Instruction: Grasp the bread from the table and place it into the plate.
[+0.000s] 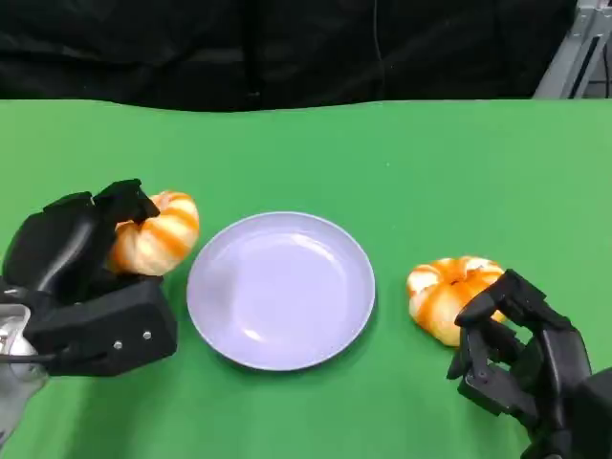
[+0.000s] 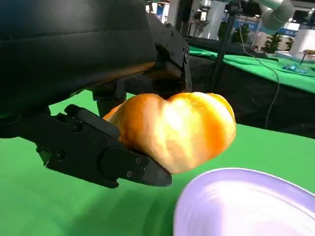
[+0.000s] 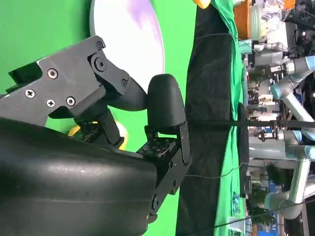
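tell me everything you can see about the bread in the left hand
The bread is a rounded, twisted bun, golden orange with paler cream stripes and a glossy crust. The left hand grips it, black fingers under and over it. The left wrist view shows it lifted off the green table, beside the rim of the empty lavender plate and not yet over it. It looks whole and undented.

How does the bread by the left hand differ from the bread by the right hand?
The left bread is gripped by the left hand, its fingers closed around it; the right bread lies on the green table, with the right hand beside it and its fingers apart. The left bread is left of the plate, the right bread right of it. Both are orange-and-white striped rolls, outside the plate.
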Robot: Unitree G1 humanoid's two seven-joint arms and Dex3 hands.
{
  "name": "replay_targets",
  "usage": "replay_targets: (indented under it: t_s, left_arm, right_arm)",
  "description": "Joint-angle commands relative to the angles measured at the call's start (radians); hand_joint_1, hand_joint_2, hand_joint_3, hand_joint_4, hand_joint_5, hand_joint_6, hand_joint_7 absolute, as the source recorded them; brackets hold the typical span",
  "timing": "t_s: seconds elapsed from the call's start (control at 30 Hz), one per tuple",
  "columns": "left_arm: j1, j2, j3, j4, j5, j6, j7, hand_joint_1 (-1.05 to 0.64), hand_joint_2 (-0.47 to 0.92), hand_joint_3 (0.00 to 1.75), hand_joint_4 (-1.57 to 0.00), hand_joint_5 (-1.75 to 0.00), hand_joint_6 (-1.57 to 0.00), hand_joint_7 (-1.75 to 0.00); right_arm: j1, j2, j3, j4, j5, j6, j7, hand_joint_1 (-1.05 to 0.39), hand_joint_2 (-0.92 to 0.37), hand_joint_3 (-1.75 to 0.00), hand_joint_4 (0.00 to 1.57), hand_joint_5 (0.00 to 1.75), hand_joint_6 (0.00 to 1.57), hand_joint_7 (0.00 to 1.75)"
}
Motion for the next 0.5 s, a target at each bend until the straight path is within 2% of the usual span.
replay_targets:
  t_s: [0.03, 0.5]
  left_arm:
    - [0.005, 0.016, 0.015, -0.015, -0.001, 0.005, -0.009, -0.02, 0.92, 0.31, -0.50, -1.75, -0.56, -1.47]
    - [0.008, 0.009, 0.010, -0.003, 0.010, -0.016, 0.007, -0.01, 0.92, 0.33, -0.52, -1.73, -0.61, -1.42]
  right_arm:
    - [-0.003, -0.007, -0.007, -0.005, 0.008, -0.008, -0.001, -0.14, -0.62, -1.13, 0.85, 1.75, 0.61, 1.63]
    - [-0.009, -0.007, -0.009, 0.007, 0.009, -0.013, 0.000, -0.14, -0.61, -1.12, 0.83, 1.75, 0.61, 1.63]
